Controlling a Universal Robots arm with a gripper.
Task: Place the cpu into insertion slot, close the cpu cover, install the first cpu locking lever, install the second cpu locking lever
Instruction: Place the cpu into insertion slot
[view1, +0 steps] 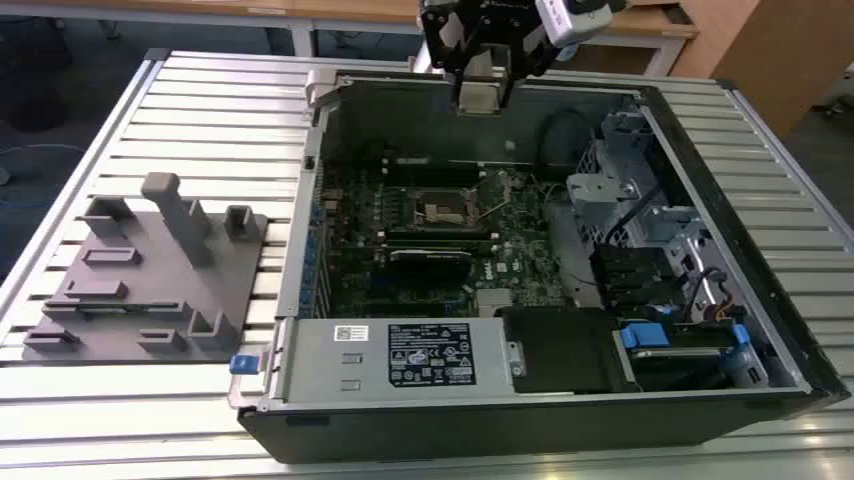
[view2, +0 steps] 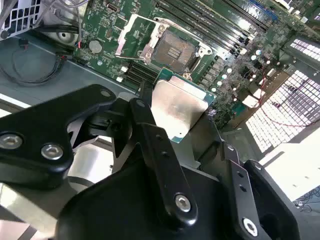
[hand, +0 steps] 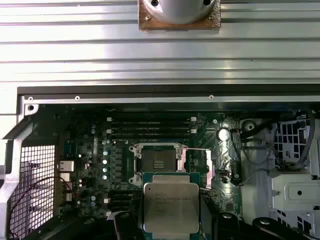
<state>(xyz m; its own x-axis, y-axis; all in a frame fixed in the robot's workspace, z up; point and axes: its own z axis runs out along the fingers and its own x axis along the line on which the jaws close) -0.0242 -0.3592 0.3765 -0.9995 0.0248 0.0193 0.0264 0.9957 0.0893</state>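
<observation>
1. Fingers (view2: 150, 125) of the gripper (view2: 180, 114) are clenched on the cpu (view2: 177, 106), which is held by two opposite edges with its dull silver top turned to both wrist views. One edge of it is cut off by the frame in the first wrist view.
2. In the exterior view, the gripper (view1: 481, 95) is seen above the far wall of the open computer case (view1: 400, 125). The chip there is visible between the fingers.
3. The insertion slot (hand: 157, 161) lies uncovered on the green board (hand: 87, 150), apart from the cpu, with its dark centre exposed.
4. The cpu cover (view2: 125, 36) is seen tilted up at one side of the socket. Its hinge cannot be made out.
5. A grey fixture plate (view1: 134, 290) is seen on the slatted table (view1: 200, 110), at the exterior view's left of the case.
</observation>
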